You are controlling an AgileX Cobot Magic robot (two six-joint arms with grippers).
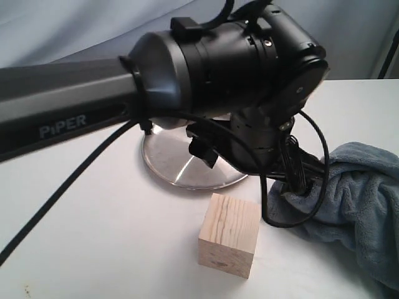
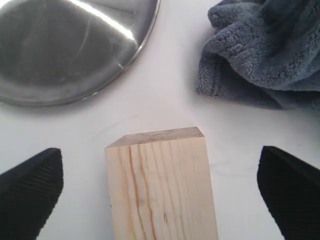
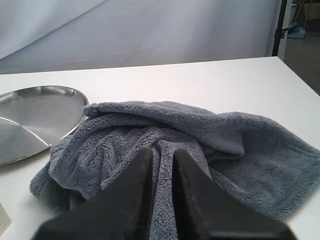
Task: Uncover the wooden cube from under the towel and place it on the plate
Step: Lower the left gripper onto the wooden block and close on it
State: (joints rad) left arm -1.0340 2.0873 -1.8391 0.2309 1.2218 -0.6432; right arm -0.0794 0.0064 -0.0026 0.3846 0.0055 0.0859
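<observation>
Since the cube [image 2: 162, 195] sits bare on the tabletop [image 2: 165, 100], w/ the towel [image 2: 265, 50] bunched beside it and not touching, the uncovering looks done. What's left is pick + place.

Key relation: the cube lies dead centre between the L gripper [image 2: 160, 152] fingers [image 2: 30, 192]. They stand wide apart w/ nothing held, and tabletop shows on each side of the block. No pad touches wood yet. The cube's faces look about square to the pads, grain running away from the wrist, so prob. no twist needed. Height over the block can't be judged from the wrist view, so I'd drop if high, then close. A cube has no long axis to fuss over.

The plate [image 1: 177, 168] is just beyond the cube toward the far edge, near but apart, and the L arm [image 1: 62, 106] hides part of it. The towel lies toward the right edge, close to the plate rim. The R gripper [image 3: 162, 155] is nearly clamped, nothing held between its fingers, out of the way. The L arm is far nearer, so lift & short carry look like its job.
</observation>
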